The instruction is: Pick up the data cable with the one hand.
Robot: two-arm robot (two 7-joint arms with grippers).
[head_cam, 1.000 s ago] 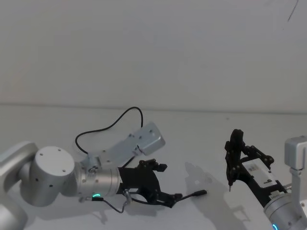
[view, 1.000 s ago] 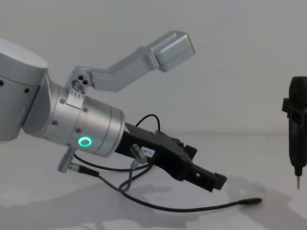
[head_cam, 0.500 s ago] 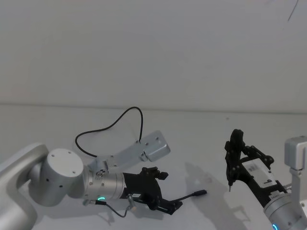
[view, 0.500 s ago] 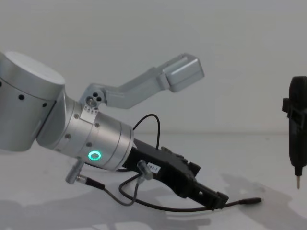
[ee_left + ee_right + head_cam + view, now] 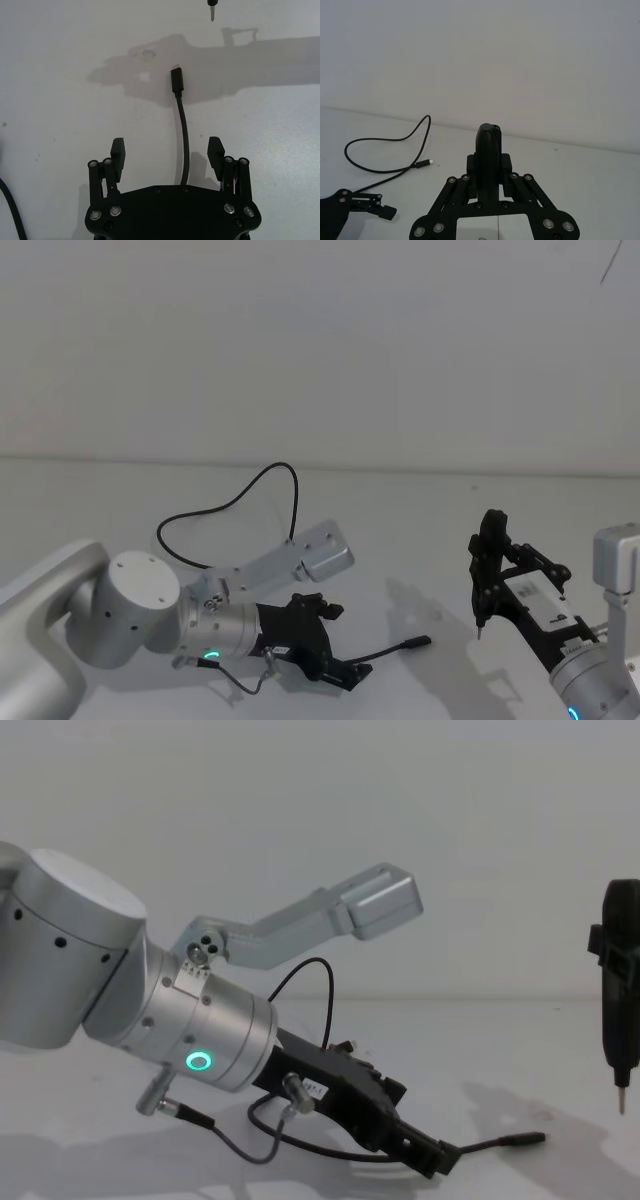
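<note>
- The table (image 5: 120,490): one white top, and everything sits on it or hangs over it.
- The left gripper (image 5: 167,150) is down low at the table with jaws spread wide. The cable (image 5: 183,135) runs between them, and neither jaw is touching it yet. This looks like the grasp step. The next call is a clean squeeze on the cord without nudging it aside, then a lift.
- The right gripper (image 5: 489,167) is parked well apart at 3 o'clock of the left gripper, jaws pinching the pen tool (image 5: 620,980), tip pointing down.
- The cable arches partly up off the table. From the head view its big loop curls off at 11 o'clock of the left gripper.
- The plugs: one (image 5: 415,643) lies just past the fingertips at 2 o'clock, the other (image 5: 422,165) at the far end.
- Count: two grippers, one cable, two plugs, one pen tool.
</note>
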